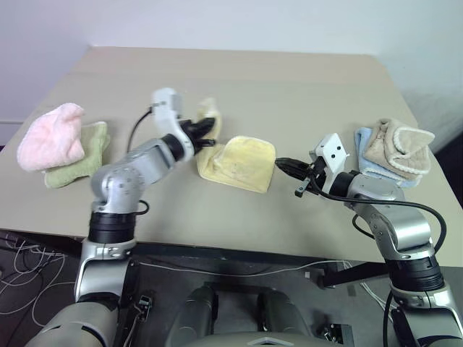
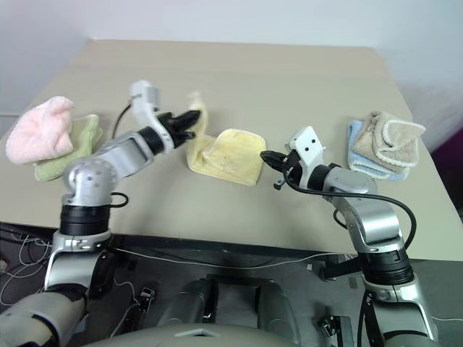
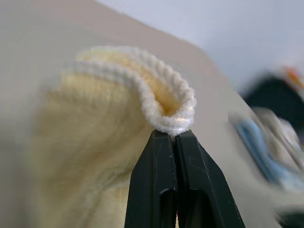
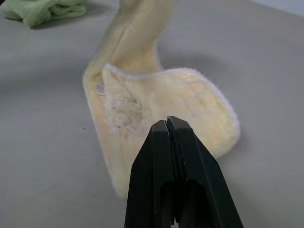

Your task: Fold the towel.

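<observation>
The pale yellow towel (image 1: 242,165) lies partly folded in the middle of the table (image 1: 253,79). Its left end rises off the surface. My left gripper (image 1: 210,131) is shut on the stitched hem of that lifted end, and the left wrist view shows the hem (image 3: 166,95) curled over just above the closed fingertips (image 3: 161,156). My right gripper (image 1: 279,164) hovers shut and empty just off the towel's right edge, pointing at it. In the right wrist view its closed fingers (image 4: 156,171) stand in front of the towel (image 4: 156,95).
A pink fluffy cloth (image 1: 51,137) rests on a green cloth (image 1: 83,155) at the table's left edge. At the right edge a beige cloth with cream trim (image 1: 398,148) sits on a light blue cloth (image 1: 367,160). Bare tabletop stretches behind the towel.
</observation>
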